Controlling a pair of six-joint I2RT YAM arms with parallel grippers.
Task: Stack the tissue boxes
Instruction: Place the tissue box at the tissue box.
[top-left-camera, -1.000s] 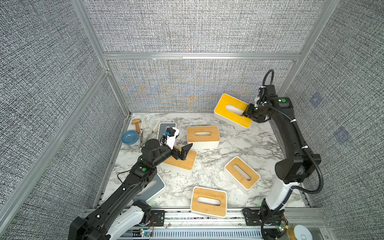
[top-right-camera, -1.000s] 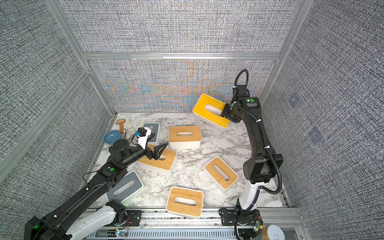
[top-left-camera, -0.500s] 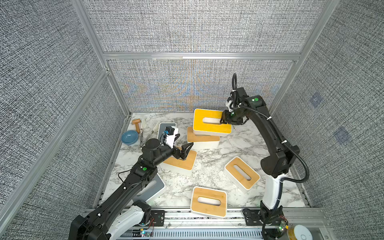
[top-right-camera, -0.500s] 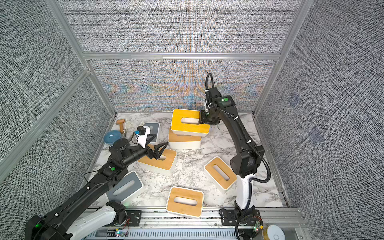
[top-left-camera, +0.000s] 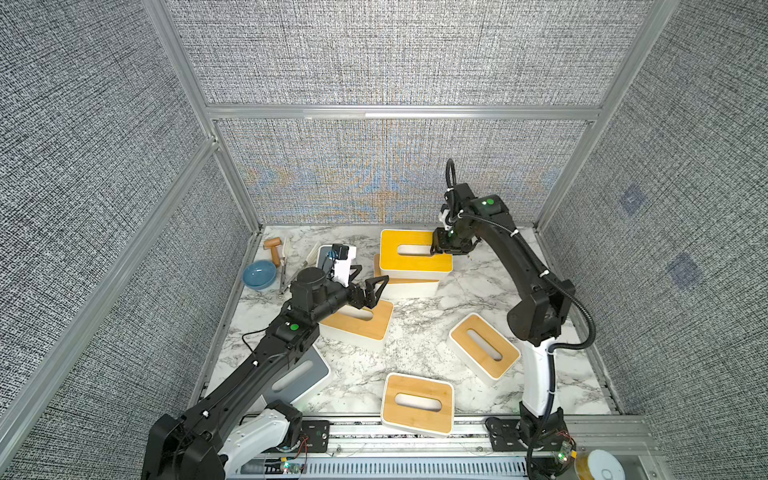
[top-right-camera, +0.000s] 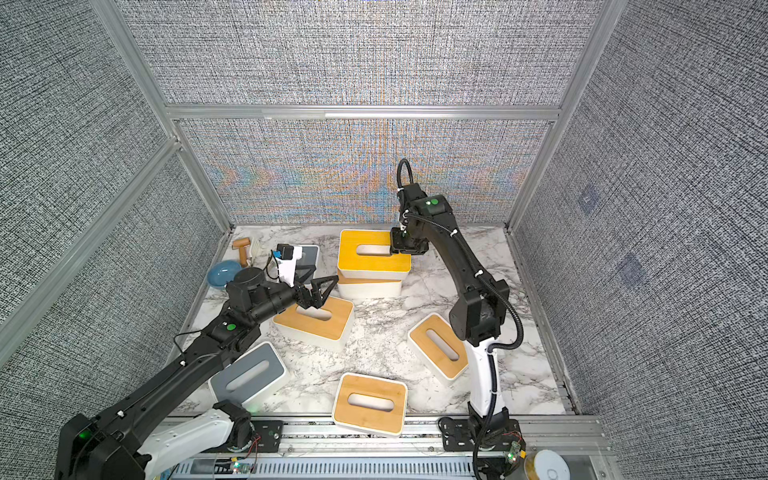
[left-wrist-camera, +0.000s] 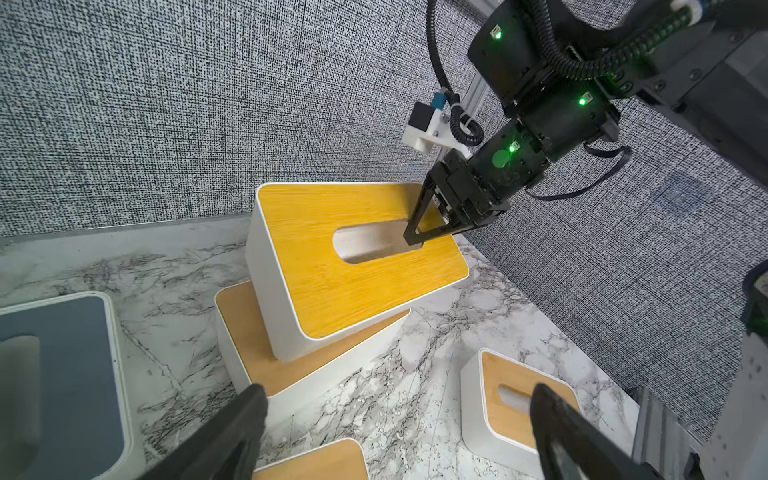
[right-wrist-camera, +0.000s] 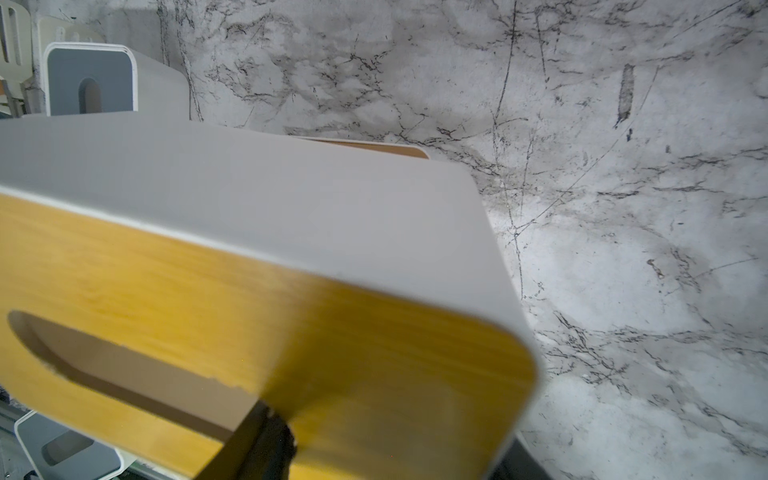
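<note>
Right end effector closed, gripping tissue box

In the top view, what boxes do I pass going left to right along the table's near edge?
Grey-lidded white tissue box → square-on tan bamboo-lidded white tissue box → slanted tan bamboo-lidded white tissue box.
</note>
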